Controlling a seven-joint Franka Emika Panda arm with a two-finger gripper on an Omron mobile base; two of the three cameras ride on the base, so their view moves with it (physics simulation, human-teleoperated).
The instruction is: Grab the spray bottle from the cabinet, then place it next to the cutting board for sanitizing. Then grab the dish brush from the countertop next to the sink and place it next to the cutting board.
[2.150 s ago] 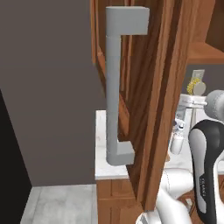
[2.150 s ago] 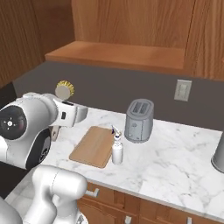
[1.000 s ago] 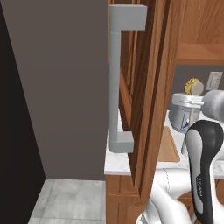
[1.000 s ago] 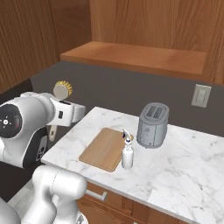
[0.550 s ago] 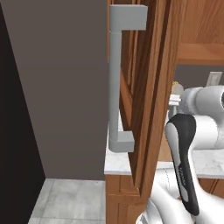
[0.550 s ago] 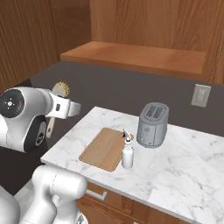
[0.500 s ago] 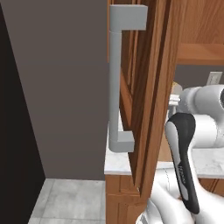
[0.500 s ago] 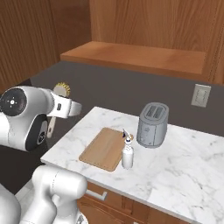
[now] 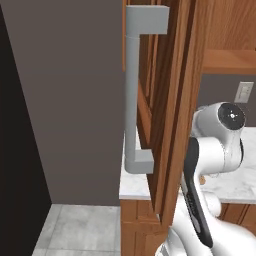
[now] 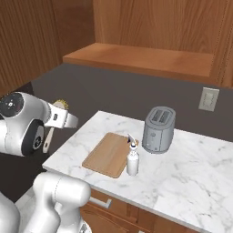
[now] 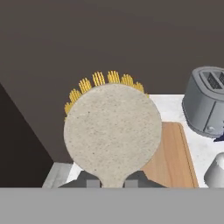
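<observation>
Up in the air, the gripper (image 11: pixel 110 182) pinches the dish brush (image 11: pixel 112 136) by its handle, off the left end of the countertop (image 10: pixel 195 173). Down on that countertop, the spray bottle (image 10: pixel 132 159) stands touching the right edge of the cutting board (image 10: pixel 107 154), near the toaster (image 10: pixel 158 123).

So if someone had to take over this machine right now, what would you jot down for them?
Tool: shut on the dish brush with the round pale disc and yellow bristles, held in the air off the left end of the white marble countertop.
Light tan wooden cutting board: flat on the countertop.
Small whitish spray bottle: upright at the board's right edge, in front of the silver toaster. That part looks done.
Left: bring the brush over and set it down beside the board.
</observation>
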